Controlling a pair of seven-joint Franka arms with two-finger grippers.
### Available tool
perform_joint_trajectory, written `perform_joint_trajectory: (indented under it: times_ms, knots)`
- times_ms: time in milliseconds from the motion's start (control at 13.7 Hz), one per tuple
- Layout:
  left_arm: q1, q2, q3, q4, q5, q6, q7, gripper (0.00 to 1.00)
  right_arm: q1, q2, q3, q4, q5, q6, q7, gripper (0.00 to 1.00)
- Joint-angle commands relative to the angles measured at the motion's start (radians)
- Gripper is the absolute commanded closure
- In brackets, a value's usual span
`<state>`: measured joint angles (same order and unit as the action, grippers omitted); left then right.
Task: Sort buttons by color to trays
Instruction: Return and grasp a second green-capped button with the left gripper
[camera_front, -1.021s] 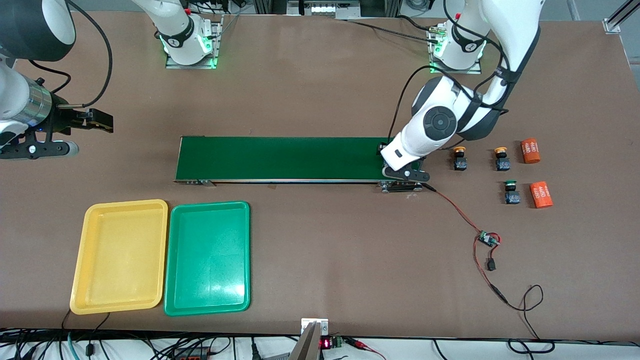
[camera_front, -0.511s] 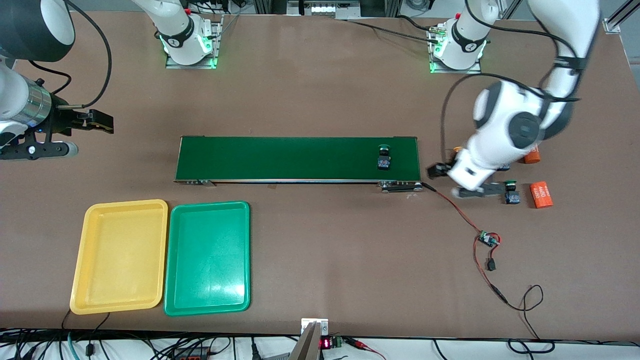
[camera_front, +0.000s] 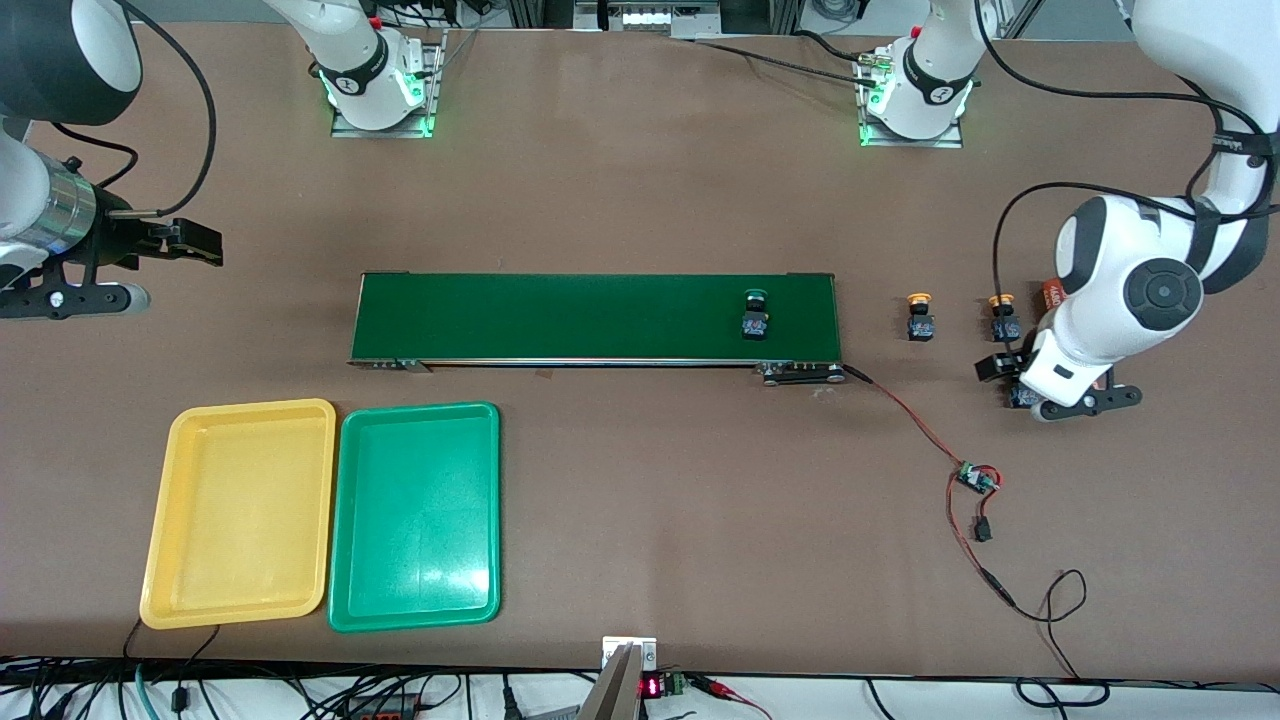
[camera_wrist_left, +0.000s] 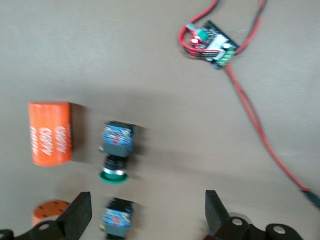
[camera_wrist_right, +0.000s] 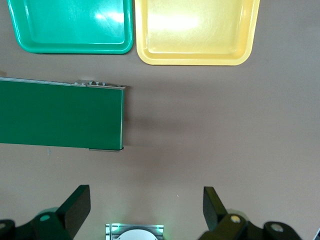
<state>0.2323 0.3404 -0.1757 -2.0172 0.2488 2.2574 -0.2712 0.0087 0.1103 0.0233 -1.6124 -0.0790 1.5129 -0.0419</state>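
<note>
One green-capped button (camera_front: 755, 316) stands on the dark green conveyor belt (camera_front: 590, 316) near the left arm's end. Two yellow-capped buttons (camera_front: 919, 318) (camera_front: 1003, 320) stand on the table past that belt end. My left gripper (camera_front: 1083, 400) is open and empty over the second green-capped button (camera_wrist_left: 116, 150), which it mostly hides in the front view. A yellow-capped button's body (camera_wrist_left: 118, 220) lies by one of its fingers (camera_wrist_left: 80, 215). The yellow tray (camera_front: 240, 510) and green tray (camera_front: 415, 515) lie empty side by side, nearer the front camera. My right gripper (camera_front: 200, 245) waits open, high over the right arm's end.
Two orange cylinders (camera_wrist_left: 50, 133) (camera_wrist_left: 50, 212) lie beside the loose buttons. A small circuit board (camera_front: 975, 478) with red and black wires trails from the belt end toward the front edge. The right wrist view shows the green tray (camera_wrist_right: 70, 25), yellow tray (camera_wrist_right: 197, 30) and belt end (camera_wrist_right: 60, 115).
My left gripper left the belt's end, leaving a green-capped button on it, and swung over the loose buttons. That button has shifted slightly along the belt. The right arm has barely moved.
</note>
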Motion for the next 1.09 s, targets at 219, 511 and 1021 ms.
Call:
perform_joint_trajectory:
  times_ms: [219,511,1021]
  knots:
    - [0.124,0.138,-0.005,0.045,0.021,0.116,0.132,0.0,-0.012,-0.008,0.006,0.0,0.021,0.0,-0.021,0.0]
    - [0.125,0.166,-0.007,0.043,0.007,0.114,0.136,0.0,-0.01,-0.008,0.006,-0.001,0.021,-0.005,-0.021,0.0]
    - [0.125,0.215,-0.007,0.045,0.004,0.117,0.204,0.01,-0.012,-0.111,0.004,-0.148,0.025,0.041,-0.016,0.0]
